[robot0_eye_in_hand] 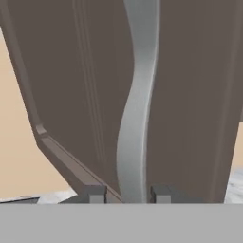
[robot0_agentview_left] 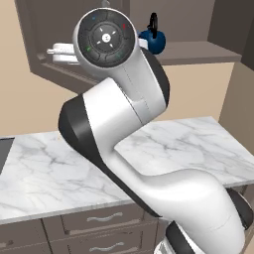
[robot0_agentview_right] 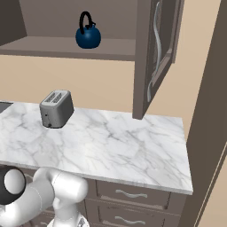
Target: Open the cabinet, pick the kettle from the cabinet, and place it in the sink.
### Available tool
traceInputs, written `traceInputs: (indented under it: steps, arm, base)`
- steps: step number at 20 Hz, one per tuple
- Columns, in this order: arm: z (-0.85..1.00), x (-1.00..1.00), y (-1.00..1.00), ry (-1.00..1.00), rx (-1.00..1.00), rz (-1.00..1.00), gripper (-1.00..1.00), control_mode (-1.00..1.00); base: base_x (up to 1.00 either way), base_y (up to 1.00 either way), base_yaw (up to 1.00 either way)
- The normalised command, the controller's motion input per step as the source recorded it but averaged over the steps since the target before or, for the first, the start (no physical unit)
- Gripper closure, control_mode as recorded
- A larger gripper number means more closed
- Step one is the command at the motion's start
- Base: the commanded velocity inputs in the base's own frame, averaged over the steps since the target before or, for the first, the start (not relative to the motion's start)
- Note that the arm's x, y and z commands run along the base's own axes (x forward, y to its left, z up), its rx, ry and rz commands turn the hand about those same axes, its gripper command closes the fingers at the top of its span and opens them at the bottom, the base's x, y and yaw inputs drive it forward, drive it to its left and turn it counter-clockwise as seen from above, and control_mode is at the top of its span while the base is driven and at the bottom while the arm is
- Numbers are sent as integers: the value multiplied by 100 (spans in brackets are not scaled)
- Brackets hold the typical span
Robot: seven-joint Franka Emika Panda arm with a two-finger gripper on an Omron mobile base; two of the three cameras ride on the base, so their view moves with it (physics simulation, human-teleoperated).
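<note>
A: At twelve o'clock in the left base view, the kettle (robot0_agentview_left: 152, 40) sits on the cabinet (robot0_agentview_left: 198, 52) shelf, behind the arm.

B: Right base view: same kettle at eleven o'clock, right door swung out, toaster (robot0_agentview_right: 56, 108) on the bench (robot0_agentview_right: 133, 146) at nine o'clock. How would it handle?

A: Probably rigid, light and smooth; best taken by the arched handle (robot0_agentview_right: 85, 20).

B: Hand view: the gripper (robot0_eye_in_hand: 128, 193) straddles the silver door handle (robot0_eye_in_hand: 135, 109), tips either side; clamped or released, I cannot tell. No legible writing anywhere.
</note>
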Motion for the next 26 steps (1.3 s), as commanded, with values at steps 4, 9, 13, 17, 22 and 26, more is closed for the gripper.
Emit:
traceInputs:
  steps: [4, 9, 13, 17, 22, 26]
  arm:
    - [-11, -23, 6, 1, -1, 0, -100, -100]
    - [-9, -45, -1, 0, -4, 0, -100, -100]
    - [-12, -49, -9, 0, -2, -1, -100, -100]
    - [-12, -42, -33, 0, 0, 0, -100, -100]
    - [-19, -20, -51, 0, 7, 6, -100, -100]
    - [-13, -6, -51, 0, 9, 12, -100, -100]
  base:
    - [0, 0, 0]
    - [0, 0, 0]
    - [0, 0, 0]
    - [0, 0, 0]
    - [0, 0, 0]
    - [0, 0, 0]
